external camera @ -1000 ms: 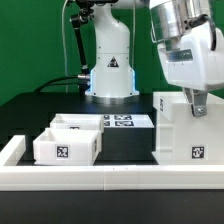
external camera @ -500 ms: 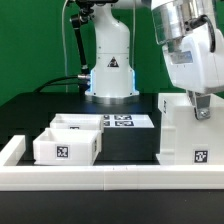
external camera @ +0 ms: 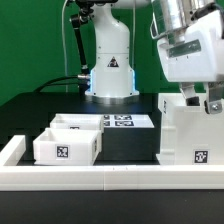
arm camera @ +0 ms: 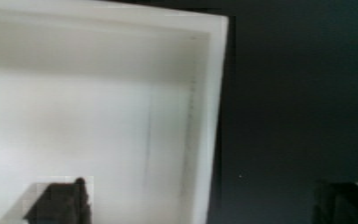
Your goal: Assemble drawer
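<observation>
On the exterior view's right, near the front of the black table [external camera: 25,112], we see the drawer's large box [external camera: 185,140] standing upright just behind the low white border wall [external camera: 100,178], a square tag on the face toward us; the gripper [external camera: 201,103] hangs at the box's top edge, with the arm's bulky wrist above it; in the wrist view we find its fingers [arm camera: 59,200] spread wide, one over the white surface of the box and the other over the dark beyond it, so that the box's edge runs between them; the jaws stand apart and hold nothing, and we cannot tell whether either finger touches the box; on the exterior view's left sit the two small trays, the front tray [external camera: 65,148] just behind the border wall with its tag toward us, the rear tray [external camera: 78,123] close behind it; farther back, between trays and box, lies the marker board [external camera: 125,122]; the arm's base [external camera: 110,60] stands behind that board, against a green backdrop.
</observation>
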You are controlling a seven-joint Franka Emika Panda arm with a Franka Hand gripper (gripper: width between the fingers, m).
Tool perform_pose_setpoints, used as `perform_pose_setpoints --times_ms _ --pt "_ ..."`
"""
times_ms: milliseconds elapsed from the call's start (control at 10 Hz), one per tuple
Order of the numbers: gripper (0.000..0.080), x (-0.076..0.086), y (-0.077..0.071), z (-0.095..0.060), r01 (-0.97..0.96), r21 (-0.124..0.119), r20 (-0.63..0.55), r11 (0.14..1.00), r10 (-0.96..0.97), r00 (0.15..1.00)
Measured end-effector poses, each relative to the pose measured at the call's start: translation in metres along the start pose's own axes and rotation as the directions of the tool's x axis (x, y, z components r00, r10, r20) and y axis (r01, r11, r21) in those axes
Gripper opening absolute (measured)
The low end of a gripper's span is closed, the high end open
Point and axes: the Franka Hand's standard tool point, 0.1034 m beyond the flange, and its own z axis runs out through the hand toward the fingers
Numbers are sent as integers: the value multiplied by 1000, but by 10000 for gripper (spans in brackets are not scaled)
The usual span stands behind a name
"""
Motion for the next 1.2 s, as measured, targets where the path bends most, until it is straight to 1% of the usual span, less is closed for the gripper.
perform_pose_setpoints --times_ms 100,200,300,400,500,600,700,800,900,1000,1100,1200 --pt "643 0 -1 -7 59 6 0 998 -59 998" --pt "643 -1 0 -17 114 13 -2 993 -114 993" --pt "648 -1 3 -29 178 18 -6 984 -178 984" --pt "648 -1 9 -35 263 20 -10 965 -263 965" --pt "649 -1 15 -31 265 24 -10 964 -265 964" --pt "649 -1 16 -29 266 18 -6 964 -266 964" --pt "649 -1 16 -29 277 19 -7 961 -277 961" --pt "649 0 16 -29 395 16 -10 919 -395 919" --pt "649 3 23 -29 539 -28 22 842 -538 842" --pt "649 13 24 -32 672 -40 42 739 -671 740" --pt "649 19 24 -32 727 -43 54 686 -725 687" --pt "649 20 22 -31 739 -27 42 674 -737 674"
